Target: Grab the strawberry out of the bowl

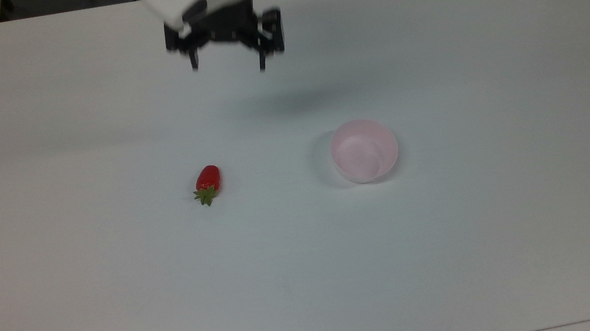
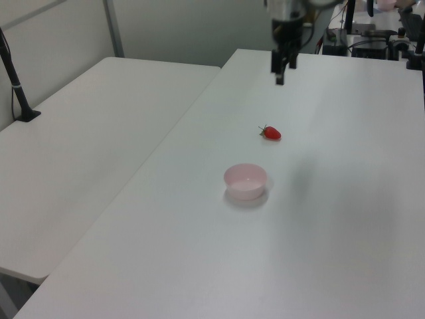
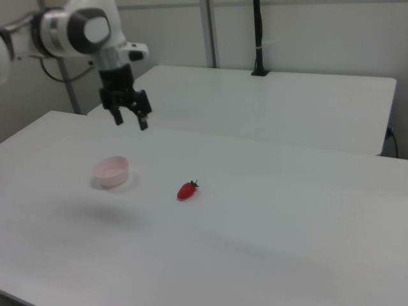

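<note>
Red strawberry (image 1: pixel 207 181) lies on the table (image 1: pixel 455 252), well apart from the raised, wide-spread, empty tool (image 1: pixel 228 66).

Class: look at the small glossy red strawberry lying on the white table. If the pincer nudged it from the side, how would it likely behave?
The small glossy red strawberry with its green leafy cap lies on its side on the bare white table, so its rounded body would probably roll or pivot. Its shine suggests a smooth, possibly slippery surface. Being small beside the pale pink plastic bowl, it likely slides easily.
</note>
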Motion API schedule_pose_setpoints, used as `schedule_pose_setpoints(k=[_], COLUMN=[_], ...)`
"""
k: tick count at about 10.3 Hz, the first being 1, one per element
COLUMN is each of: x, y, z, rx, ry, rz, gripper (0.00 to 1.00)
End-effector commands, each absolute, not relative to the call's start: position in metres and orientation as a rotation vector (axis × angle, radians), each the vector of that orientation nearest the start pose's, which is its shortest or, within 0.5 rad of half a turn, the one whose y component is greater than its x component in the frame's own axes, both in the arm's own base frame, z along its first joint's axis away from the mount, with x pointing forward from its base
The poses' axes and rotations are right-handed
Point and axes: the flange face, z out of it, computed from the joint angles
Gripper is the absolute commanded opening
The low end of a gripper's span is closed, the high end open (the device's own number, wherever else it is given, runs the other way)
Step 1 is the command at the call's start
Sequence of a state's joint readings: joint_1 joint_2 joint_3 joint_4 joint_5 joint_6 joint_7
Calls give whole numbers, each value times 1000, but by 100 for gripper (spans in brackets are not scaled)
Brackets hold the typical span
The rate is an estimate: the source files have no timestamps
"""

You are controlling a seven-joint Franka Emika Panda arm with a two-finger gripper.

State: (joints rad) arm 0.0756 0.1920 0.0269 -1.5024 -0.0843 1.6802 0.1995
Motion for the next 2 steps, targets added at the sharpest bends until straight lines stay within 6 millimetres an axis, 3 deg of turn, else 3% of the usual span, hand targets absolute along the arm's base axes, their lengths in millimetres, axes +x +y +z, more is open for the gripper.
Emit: schedule_pose_setpoints(k=[1, 2], x=[582, 581], y=[47, 45], z=[572, 575], rx=[-3187, -3188], ry=[201, 191], rz=[91, 82], gripper=[100, 100])
